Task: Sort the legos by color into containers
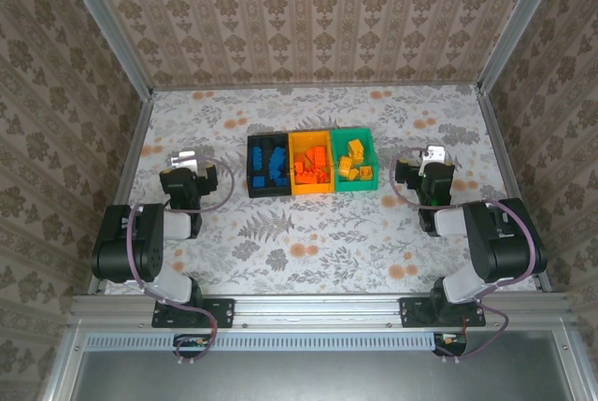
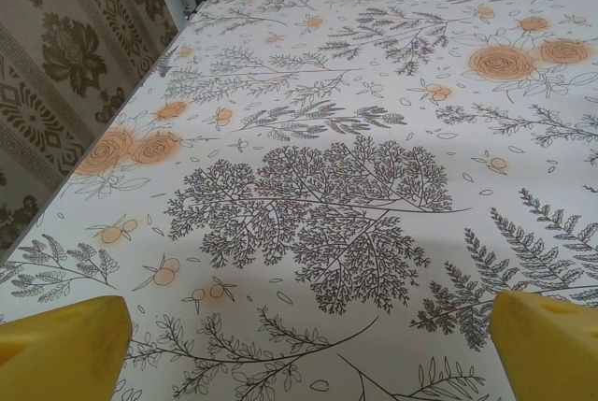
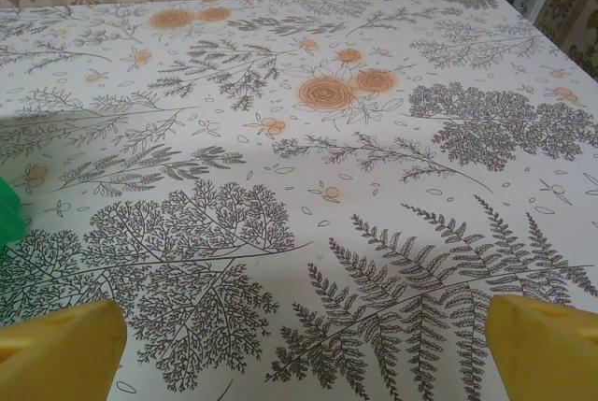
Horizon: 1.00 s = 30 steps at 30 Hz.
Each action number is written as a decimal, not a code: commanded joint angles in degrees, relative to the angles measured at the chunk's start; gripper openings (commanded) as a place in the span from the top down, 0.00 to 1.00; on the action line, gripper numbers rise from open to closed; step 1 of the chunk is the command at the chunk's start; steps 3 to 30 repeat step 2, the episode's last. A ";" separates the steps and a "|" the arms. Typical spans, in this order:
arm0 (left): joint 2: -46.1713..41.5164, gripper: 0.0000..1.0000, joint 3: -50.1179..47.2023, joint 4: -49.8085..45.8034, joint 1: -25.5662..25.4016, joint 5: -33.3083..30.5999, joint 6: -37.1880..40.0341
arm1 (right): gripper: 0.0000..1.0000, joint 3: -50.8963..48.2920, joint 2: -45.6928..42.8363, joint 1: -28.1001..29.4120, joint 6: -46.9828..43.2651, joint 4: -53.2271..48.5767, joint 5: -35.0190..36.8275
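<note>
Small plastic bricks [image 1: 311, 169] lie colour-sorted in the black-orange-green plastic bins [image 1: 313, 193] mid-frame, so my left gripper [image 1: 185, 160] and right gripper [image 1: 432, 156] gape empty, with seemingly nothing left to fetch.

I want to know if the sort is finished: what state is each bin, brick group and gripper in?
black bin: open-top, holds blue bricks
orange bin: open-top, holds red-orange bricks
green bin: open-top, holds yellow bricks
left gripper: open, empty
right gripper: open, empty
</note>
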 commanded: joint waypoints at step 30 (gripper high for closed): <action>0.19 0.00 1.41 1.60 -0.35 0.63 1.32 | 0.00 0.67 -0.82 0.03 0.51 1.26 -0.89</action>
